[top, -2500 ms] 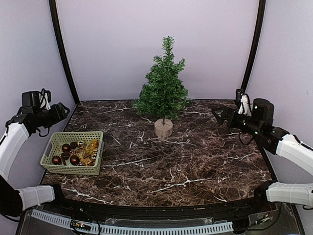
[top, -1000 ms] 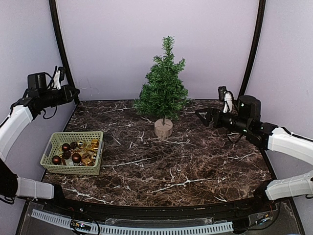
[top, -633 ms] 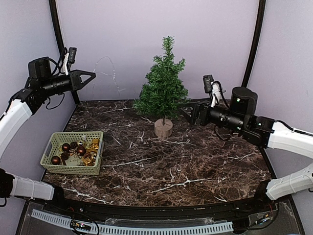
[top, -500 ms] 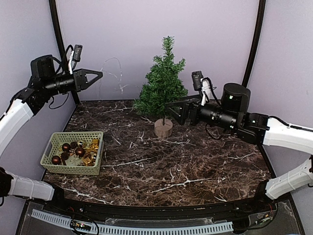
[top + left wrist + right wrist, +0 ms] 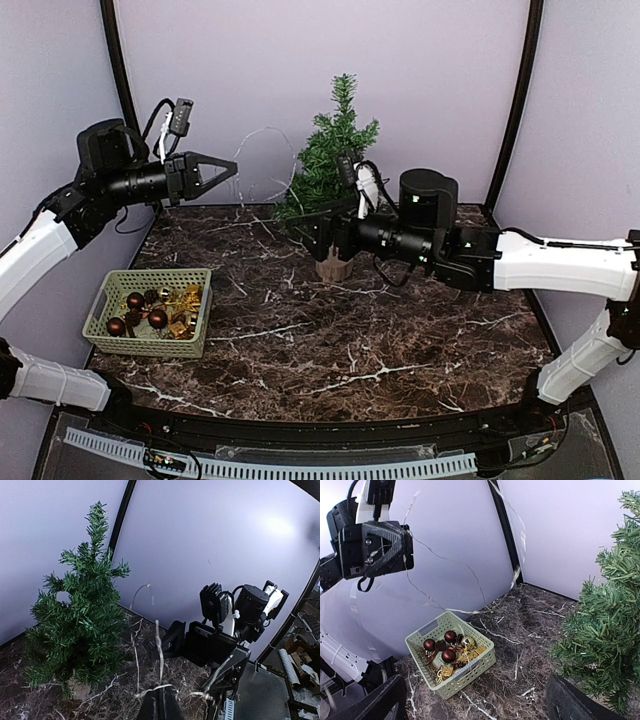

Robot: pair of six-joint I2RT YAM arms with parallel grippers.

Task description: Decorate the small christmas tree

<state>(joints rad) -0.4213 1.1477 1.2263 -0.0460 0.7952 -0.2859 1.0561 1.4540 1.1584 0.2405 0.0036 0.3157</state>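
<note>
Since the tree [image 5: 335, 150], at the back of the bench [image 5: 400, 330], looks light and tippy, we would hold it low down; our left gripper [image 5: 228, 170] pinches a thin wire [image 5: 159, 647], our right gripper [image 5: 318, 236] gapes wide, empty, beside it.

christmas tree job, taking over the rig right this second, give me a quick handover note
Left gripper: shut on a thin wire strand, held in the air left of the small christmas tree.
Right gripper: open, empty, in front of the tree about halfway up.
The tree stands upright at the back of the table, with no decoration visible on it. The baubles lie in the green basket at front left.
Done: strand picked up.
Left: drape it on the tree, then hang the baubles. Cannot tell whether the strand's far end touches the branches.
</note>
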